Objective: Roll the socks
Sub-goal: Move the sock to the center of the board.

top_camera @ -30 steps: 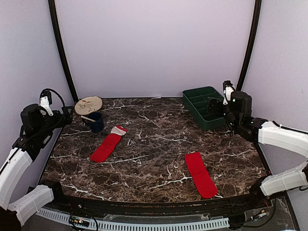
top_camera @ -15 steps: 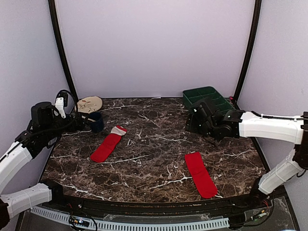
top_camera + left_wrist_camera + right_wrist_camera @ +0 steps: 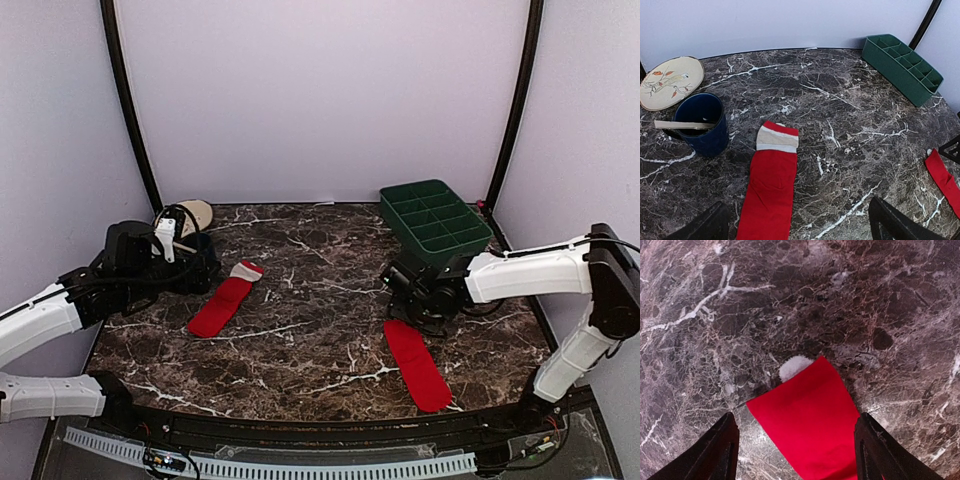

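The right hand [image 3: 796,422] is poised with its fingers partly spread over the end of the plain red sock [image 3: 812,435], which lies flat on the bench [image 3: 790,300] between them. The left hand [image 3: 800,222] is spread wide. The cuffed sock [image 3: 770,185] lies flat just ahead of it, nearer its left finger.

matt cloth socks [image 3: 771,187], glossy marble table [image 3: 840,110]
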Tool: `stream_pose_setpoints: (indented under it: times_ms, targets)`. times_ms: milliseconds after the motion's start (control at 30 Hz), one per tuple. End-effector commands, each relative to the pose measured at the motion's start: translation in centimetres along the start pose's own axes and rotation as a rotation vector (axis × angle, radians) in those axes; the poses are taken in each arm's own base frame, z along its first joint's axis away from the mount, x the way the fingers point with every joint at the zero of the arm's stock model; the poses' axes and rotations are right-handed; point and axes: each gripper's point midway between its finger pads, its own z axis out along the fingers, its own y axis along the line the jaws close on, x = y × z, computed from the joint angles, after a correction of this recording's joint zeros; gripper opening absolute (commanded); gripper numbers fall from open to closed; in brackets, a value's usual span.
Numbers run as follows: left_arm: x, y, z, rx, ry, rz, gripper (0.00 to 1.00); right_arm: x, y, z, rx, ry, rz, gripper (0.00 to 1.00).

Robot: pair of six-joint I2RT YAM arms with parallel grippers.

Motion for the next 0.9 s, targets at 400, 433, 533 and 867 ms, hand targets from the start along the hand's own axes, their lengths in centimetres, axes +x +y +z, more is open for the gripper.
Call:
stream_pose_setpoints:
  times_ms: [400, 433, 533, 867]
  targets:
    - [0.0, -3.1, 0.2, 0.017, -0.008, 0.060, 0.99, 0.8, 2.3, 4.6, 0.008, 0.128, 0.075, 0.71]
    - [0.0, -3.2, 0.3, 0.016, -0.008, 0.063, 0.99, 0.9, 2.4, 4.7, 0.008, 0.134, 0.068, 0.71]
    - [0.3, -3.3, 0.5, 0.015, -0.007, 0.065, 0.99, 1.2, 2.9, 5.3, 0.014, 0.160, 0.039, 0.69]
    - [0.8, -3.8, 1.4, 0.030, -0.006, 0.067, 0.99, 2.1, 8.1, 7.1, -0.060, 0.247, -0.075, 0.65]
